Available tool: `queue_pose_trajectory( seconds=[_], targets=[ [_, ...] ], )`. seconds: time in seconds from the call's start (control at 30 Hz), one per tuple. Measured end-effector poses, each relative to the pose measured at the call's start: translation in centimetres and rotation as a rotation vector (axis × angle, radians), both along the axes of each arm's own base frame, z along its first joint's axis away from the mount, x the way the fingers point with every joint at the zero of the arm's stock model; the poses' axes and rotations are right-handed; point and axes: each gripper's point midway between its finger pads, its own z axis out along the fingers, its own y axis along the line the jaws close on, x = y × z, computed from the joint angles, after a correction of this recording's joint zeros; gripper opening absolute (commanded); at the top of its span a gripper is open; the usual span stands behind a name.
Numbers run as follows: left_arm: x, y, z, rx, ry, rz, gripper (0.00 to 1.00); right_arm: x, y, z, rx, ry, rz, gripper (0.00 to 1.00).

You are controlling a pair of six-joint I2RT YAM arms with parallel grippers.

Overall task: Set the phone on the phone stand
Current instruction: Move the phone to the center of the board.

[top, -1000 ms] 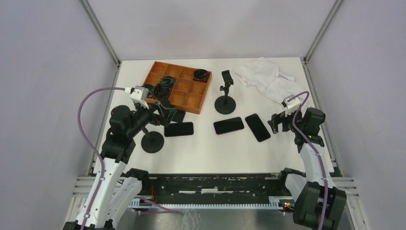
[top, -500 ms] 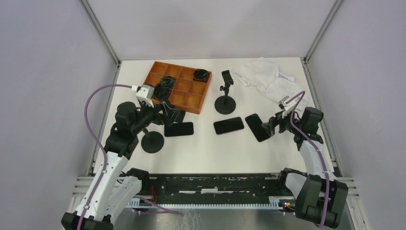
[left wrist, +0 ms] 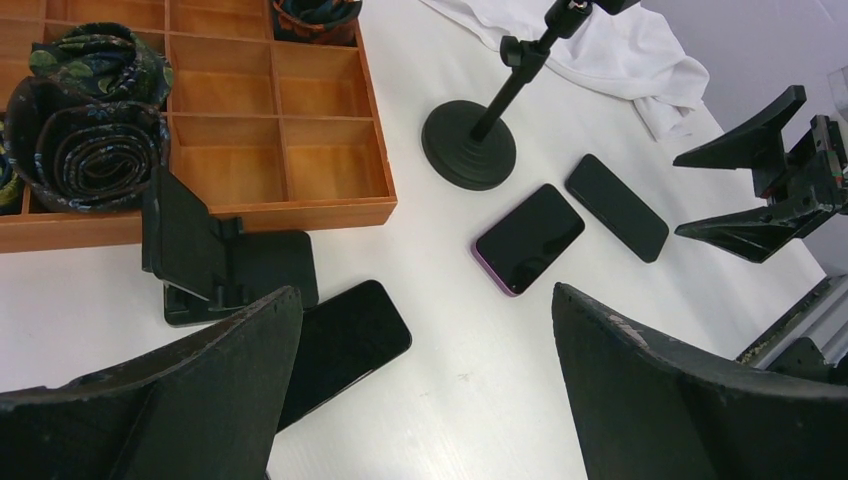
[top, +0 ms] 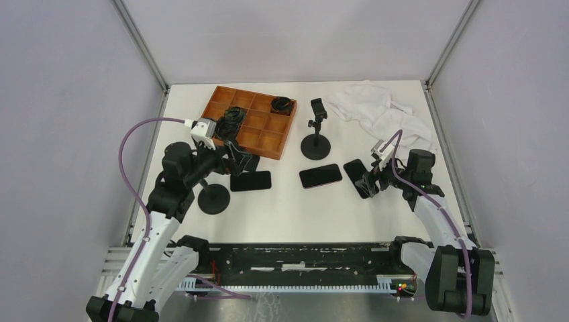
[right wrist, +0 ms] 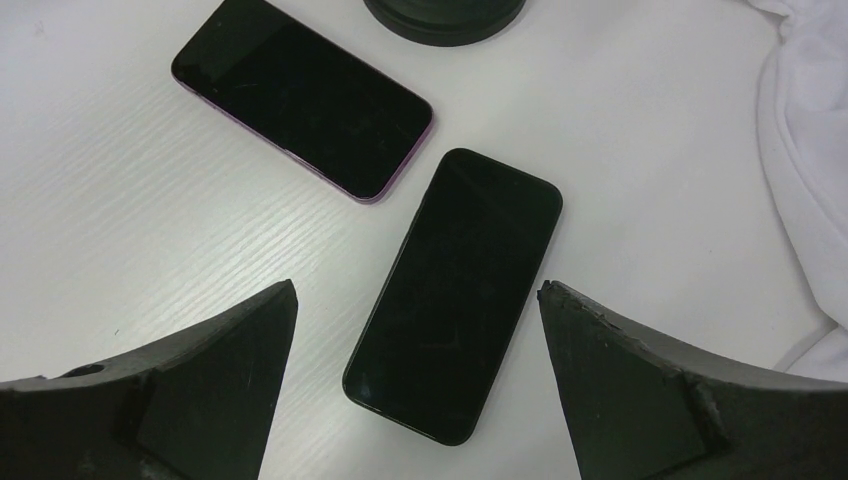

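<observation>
A: Bright, even light here, and the white table (top: 288, 208) is nearly washed out from above.
B: Shadows are short and soft, just a faint smudge round the stand (top: 315, 146).
A: Wrist views are crisp. The phone (right wrist: 455, 295) has a dull sheen on its screen, no hard glare.
B: The left fingers (left wrist: 640, 400) loom large up close, slightly soft at the frame's edge.
</observation>
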Motion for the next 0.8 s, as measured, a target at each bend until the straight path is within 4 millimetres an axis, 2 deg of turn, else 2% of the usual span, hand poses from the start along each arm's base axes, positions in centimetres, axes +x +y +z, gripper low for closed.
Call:
queue_pose_trajectory(
  seconds=[0.2, 0.53, 0.8],
  targets=[
    [0.03, 0.04, -0.01, 0.001, 0.000, 0.003, 0.99, -0.40, 0.34, -0.40, -0.029, 0.002, 0.026, 0.98],
    [0.07, 0.04, -0.07, 0.001, 0.002, 0.003, 0.99, -0.53, 0.28, 0.25, -0.044, -0.031, 0.033, 0.98],
    [0.61, 0.18, -0.93, 0.013, 0.031, 0.019, 0.99, -0.62, 0.27, 0.30, -0.048, -0.035, 0.036, 0.98]
  ],
)
